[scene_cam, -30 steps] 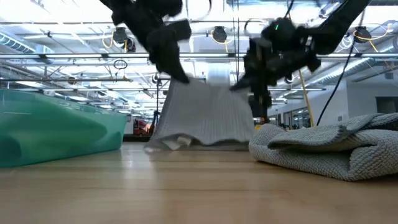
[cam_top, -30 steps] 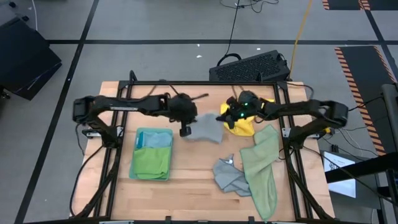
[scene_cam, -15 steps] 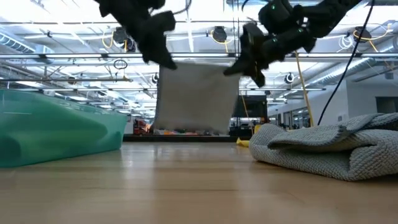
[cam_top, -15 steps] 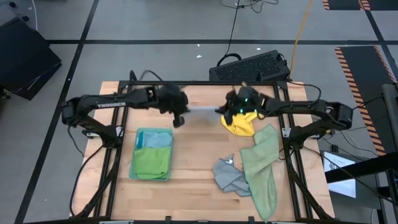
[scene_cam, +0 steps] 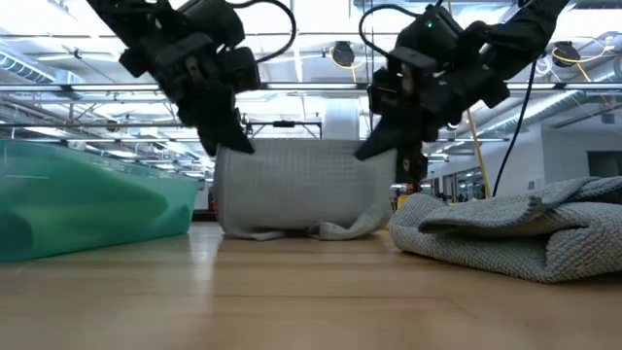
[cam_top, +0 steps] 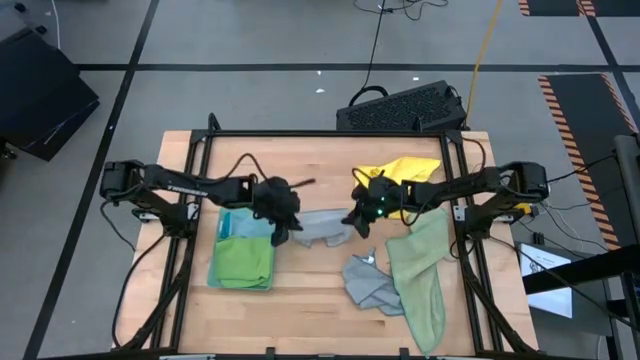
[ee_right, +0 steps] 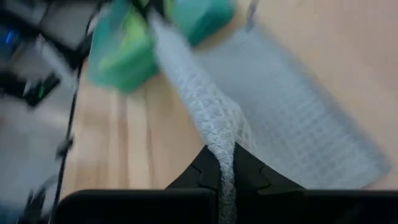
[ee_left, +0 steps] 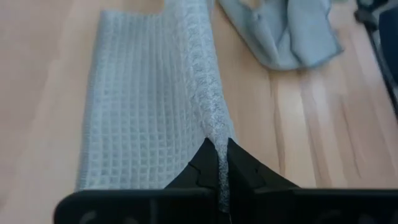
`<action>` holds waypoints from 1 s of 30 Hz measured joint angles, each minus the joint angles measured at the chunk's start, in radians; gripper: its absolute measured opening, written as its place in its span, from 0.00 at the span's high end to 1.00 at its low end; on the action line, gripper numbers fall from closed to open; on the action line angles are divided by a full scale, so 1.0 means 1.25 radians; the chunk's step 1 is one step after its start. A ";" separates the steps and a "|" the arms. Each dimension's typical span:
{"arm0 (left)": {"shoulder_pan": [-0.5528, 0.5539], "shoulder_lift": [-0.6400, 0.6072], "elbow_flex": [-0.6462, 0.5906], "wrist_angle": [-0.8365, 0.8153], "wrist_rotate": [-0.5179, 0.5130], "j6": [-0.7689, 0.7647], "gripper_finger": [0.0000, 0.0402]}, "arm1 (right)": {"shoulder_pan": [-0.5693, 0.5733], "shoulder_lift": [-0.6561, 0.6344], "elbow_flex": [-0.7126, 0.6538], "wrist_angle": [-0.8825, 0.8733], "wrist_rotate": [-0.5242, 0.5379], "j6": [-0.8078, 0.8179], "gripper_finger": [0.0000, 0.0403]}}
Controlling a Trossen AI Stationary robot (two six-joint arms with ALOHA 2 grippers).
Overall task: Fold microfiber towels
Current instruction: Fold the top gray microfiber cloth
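A grey waffle-weave towel (cam_top: 320, 228) hangs spread between my two grippers, and its lower edge (scene_cam: 292, 231) rests on the table. My left gripper (cam_top: 281, 227) is shut on its upper left corner and my right gripper (cam_top: 354, 222) on its upper right corner. Both also show in the low view: left (scene_cam: 231, 146) and right (scene_cam: 375, 149). A teal tray of folded light blue and bright green towels (cam_top: 244, 250) lies just left of the left gripper. My left gripper pinches the towel's top edge at one corner (ee_left: 216, 142) between its two fingers, coming from above and slanting down. The towel hangs below, stretched toward the other gripper, with its bottom on the table. My right gripper pinches the top edge at the other corner (ee_right: 222, 151) between its two fingers, slanting down from above. The towel hangs below it and its lower part lies on the table.
A yellow towel (cam_top: 402, 170) lies at the far right. A crumpled grey towel (cam_top: 370, 285) and a long pale sage towel (cam_top: 420, 275) lie near right. A black case with a handle sits beyond the far edge. Bare wood shows at the near middle (cam_top: 300, 310).
Both grippers lifted the grey towel clear of the table and toward the far edge. They then came down and toward the near edge. The towel hung free half a second ago; now its lower edge lies on the table.
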 joint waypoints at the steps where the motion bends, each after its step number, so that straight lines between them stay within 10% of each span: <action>1: 0.005 -0.011 0.006 -0.002 -0.004 -0.004 0.98 | -0.009 -0.012 0.003 0.002 0.017 0.010 0.99; 10: 0.166 -0.080 0.109 0.002 -0.200 0.130 0.98 | -0.194 -0.075 0.075 0.007 0.111 -0.104 0.99; 15: 0.265 -0.080 0.145 0.001 -0.160 0.148 0.98 | -0.272 -0.077 0.103 0.015 0.085 -0.224 0.99; 21: 0.202 -0.065 0.074 -0.088 -0.056 0.122 0.97 | -0.205 -0.069 0.035 -0.052 0.018 -0.261 0.99; 30: 0.057 0.027 -0.128 0.218 0.009 -0.049 0.97 | -0.042 0.003 -0.125 0.148 0.019 -0.103 0.99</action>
